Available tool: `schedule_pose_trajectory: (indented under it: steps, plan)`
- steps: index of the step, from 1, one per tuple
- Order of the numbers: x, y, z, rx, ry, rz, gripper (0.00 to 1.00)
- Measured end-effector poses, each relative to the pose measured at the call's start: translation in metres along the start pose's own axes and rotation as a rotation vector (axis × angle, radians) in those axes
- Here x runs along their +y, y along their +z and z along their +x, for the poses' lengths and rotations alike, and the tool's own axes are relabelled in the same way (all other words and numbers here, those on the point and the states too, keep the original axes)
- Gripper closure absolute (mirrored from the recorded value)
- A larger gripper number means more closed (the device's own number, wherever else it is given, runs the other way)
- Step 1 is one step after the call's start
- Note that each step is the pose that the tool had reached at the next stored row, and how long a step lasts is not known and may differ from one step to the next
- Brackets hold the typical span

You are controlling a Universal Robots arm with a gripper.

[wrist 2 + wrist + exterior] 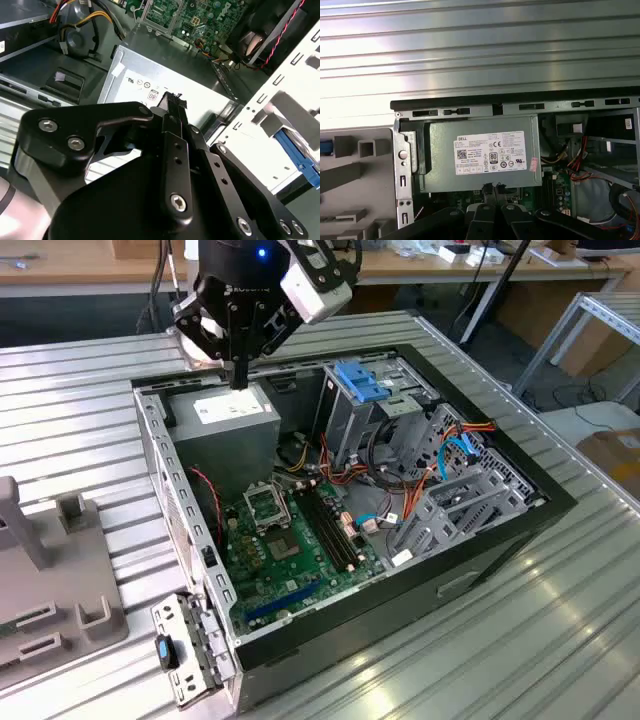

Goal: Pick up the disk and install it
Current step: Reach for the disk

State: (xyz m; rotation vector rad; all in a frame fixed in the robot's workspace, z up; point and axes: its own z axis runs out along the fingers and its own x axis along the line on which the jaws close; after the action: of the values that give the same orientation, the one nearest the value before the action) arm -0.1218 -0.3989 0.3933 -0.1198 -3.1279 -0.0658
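Observation:
My gripper (240, 380) hangs over the open computer case (150, 440), just above the grey power-supply box (225, 420) at its back corner. Its black fingers are shut with nothing between them, and both wrist views show this, the tips (172, 100) (493, 187) sitting just over the box's white label (490, 152). A strip of bright blue plastic (296, 157) shows past the case's pale side wall in the second wrist view. It looks like the rail of the disk, whose body is mostly hidden. A sliver of the same blue (324, 147) lies in the grey fixture in the first wrist view.
The case holds a green motherboard (290, 540), coloured cable bundles (400, 480) and an upright metal cage topped by a blue bracket (360, 380). A grey slotted fixture (60, 580) stands on the ribbed metal table (560, 620) at the exterior view's left.

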Motion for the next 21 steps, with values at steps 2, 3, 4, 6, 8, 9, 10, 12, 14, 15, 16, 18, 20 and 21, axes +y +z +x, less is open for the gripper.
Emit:
schedule_pose_trajectory:
  steps: [2, 3, 4, 6, 8, 9, 10, 12, 14, 15, 16, 18, 20, 21]
  plan:
    - [0.0, 0.0, 0.0, 0.0025, 0.0, 0.0001, 0.89]
    - [0.0, 0.0, 0.0, 0.0035, 0.0, 0.0003, 0.89]
    - [0.0, 0.0, 0.0, 0.0042, 0.0, 0.0003, 0.89]
    - [0.0, 0.0, 0.0, 0.0049, 0.0, 0.0004, 0.89]
    - [0.0, 0.0, 0.0, 0.0057, 0.0, 0.0005, 0.89]
    - [0.0, 0.0, 0.0, 0.0062, 0.0, 0.0005, 0.89]
    - [0.0, 0.0, 0.0, 0.0065, 0.0, 0.0005, 0.89]
    - [0.0, 0.0, 0.0, 0.0074, 0.0, 0.0005, 0.89]
    - [0.0, 0.0, 0.0, 0.0083, 0.0, 0.0006, 0.89]
    - [0.0, 0.0, 0.0, 0.0089, 0.0, 0.0006, 0.89]
    - [0.0, 0.0, 0.0, 0.0096, 0.0, 0.0007, 0.89]
    - [0.0, 0.0, 0.0011, 0.0096, 0.0, 0.0008, 0.89]
    - [-0.0003, 0.0, 0.0035, 0.0095, 0.0, 0.0007, 0.89]
    - [-0.0004, 0.0, 0.0046, 0.0095, 0.0, 0.0008, 0.89]
